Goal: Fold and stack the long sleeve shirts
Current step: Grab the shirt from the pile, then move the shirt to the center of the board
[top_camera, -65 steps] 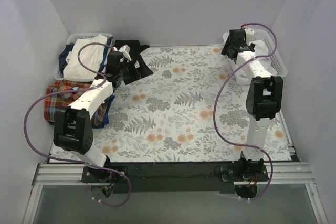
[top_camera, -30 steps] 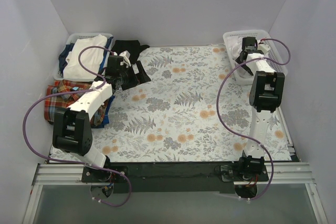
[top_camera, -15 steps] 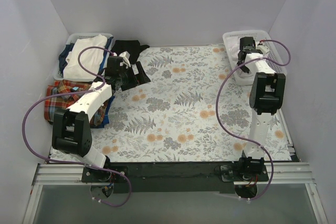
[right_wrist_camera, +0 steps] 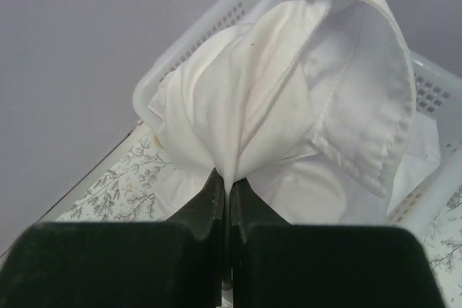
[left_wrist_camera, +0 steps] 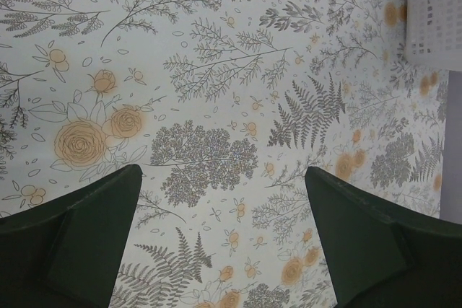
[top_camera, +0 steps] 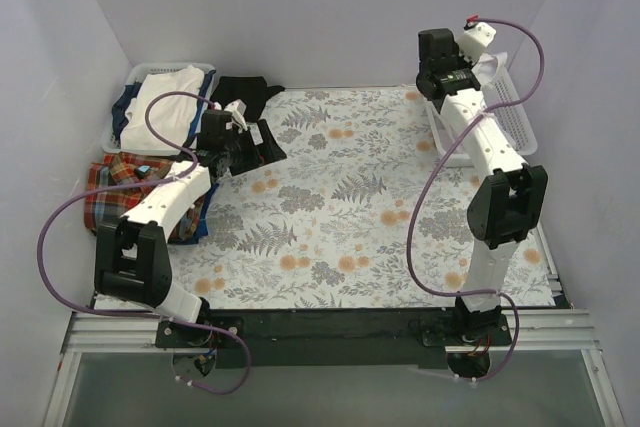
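Lifted since half a second ago: right gripper [right_wrist_camera: 225,182], then low in the white basket [right_wrist_camera: 209,34], now held high beside it. Clamped shut on a pinch of the white collared shirt [right_wrist_camera: 289,106], with the fabric rising in folds ahead of the fingertips, the collar spread to the right and the lower part down in the basket. Just beyond the shirt, basket rim and grey wall close behind. Below and to the left, a strip of floral tablecloth [top_camera: 340,197].

Left gripper [left_wrist_camera: 224,176] spread wide, gripping nothing, hovering over bare tablecloth. Only leaf and flower print between the fingers [left_wrist_camera: 86,236], a corner of the white basket far ahead to the right. Behind it in the top view, black garment [top_camera: 245,92] and a second basket [top_camera: 135,75] of folded clothes. Back along the left arm, plaid shirt [top_camera: 100,187] bunched at the table's left edge. Broad open cloth between the two arms, pale walls close on three sides.
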`<state>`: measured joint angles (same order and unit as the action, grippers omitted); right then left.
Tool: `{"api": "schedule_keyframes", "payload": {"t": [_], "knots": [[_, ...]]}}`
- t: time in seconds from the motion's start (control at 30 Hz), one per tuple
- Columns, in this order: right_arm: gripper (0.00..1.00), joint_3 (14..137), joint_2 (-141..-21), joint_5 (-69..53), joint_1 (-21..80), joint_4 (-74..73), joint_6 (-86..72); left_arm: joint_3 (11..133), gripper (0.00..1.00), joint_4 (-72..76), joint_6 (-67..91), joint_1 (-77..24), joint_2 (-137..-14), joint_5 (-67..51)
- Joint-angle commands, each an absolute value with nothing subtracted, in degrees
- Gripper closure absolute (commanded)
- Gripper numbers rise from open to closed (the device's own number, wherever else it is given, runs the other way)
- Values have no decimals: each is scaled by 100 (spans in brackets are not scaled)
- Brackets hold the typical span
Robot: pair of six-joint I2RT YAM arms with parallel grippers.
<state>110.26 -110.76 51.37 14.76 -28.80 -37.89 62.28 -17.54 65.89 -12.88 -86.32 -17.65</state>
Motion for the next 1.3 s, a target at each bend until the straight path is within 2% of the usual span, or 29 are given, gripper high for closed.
{"api": "schedule_keyframes", "payload": {"t": [0.0,0.17,0.3,0.47,0.67,0.87,1.07,1.2,1.27], "knots": [[99,11127,-10460,5670,1827,-1577,-2290,6170,2,-1617,6609,-1301,-8253,-1854],[99,11109,-9977,5546,2564,-538,-899,6135,2,-1582,6724,-1301,-8191,-1837],[99,10952,-9563,5459,3233,979,715,6135,2,-1591,6776,-1309,-8130,-1767],[99,11127,-9203,5090,4041,1485,1502,6179,2,-1634,6838,-1301,-8051,-1539],[99,11118,-8711,4291,4842,1512,1775,6275,2,-1836,6908,-1292,-7858,-871],[99,11250,-8403,3964,5642,1529,1969,6503,2,-2363,7110,-1152,-7594,482],[99,11382,-8262,3578,5933,1573,1846,6521,2,-2636,7304,-756,-7365,826],[99,11191,-8323,3831,5950,1573,1881,6530,2,-2672,7347,-686,-7339,861],[99,10839,-8262,4460,5950,1635,1899,6539,2,-2663,7356,-677,-7356,853]]}}
